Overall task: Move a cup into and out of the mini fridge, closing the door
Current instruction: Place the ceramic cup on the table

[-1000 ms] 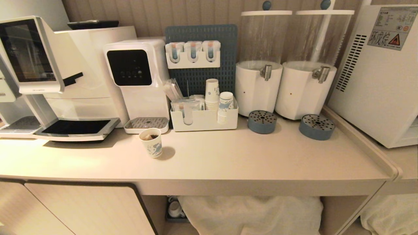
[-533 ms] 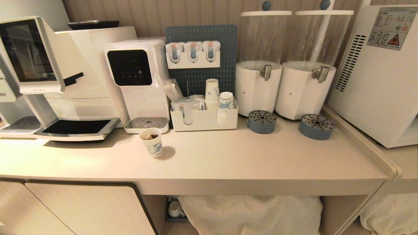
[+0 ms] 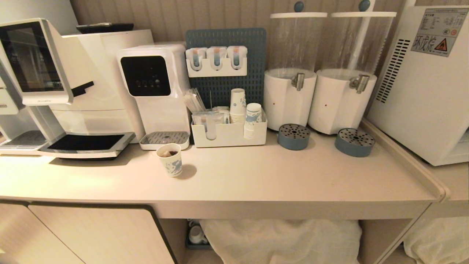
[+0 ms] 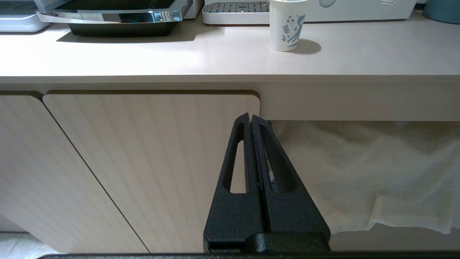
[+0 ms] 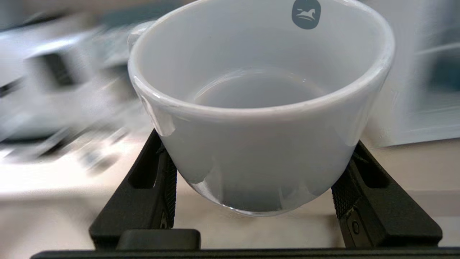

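Observation:
A small white ceramic cup [image 5: 258,129] with a dark logo inside its rim fills the right wrist view, lifted off the counter. My right gripper [image 5: 258,151] is shut on it, one black finger on each side of its lower wall. The background behind it is smeared. The mini fridge [image 3: 421,95] stands at the counter's right end, showing its side with vent slots and a warning sticker; the door is out of view. My left gripper [image 4: 250,118] is shut and empty, parked low in front of the cabinet front. Neither arm shows in the head view.
On the counter [image 3: 256,183] stand a coffee machine [image 3: 44,84], a water dispenser [image 3: 154,88], a paper cup [image 3: 170,160] with a tea bag, an organiser tray [image 3: 229,135] with stacked paper cups, two drink dispensers [image 3: 289,99], and two blue drip discs [image 3: 294,136]. White cloth [image 3: 282,242] hangs below.

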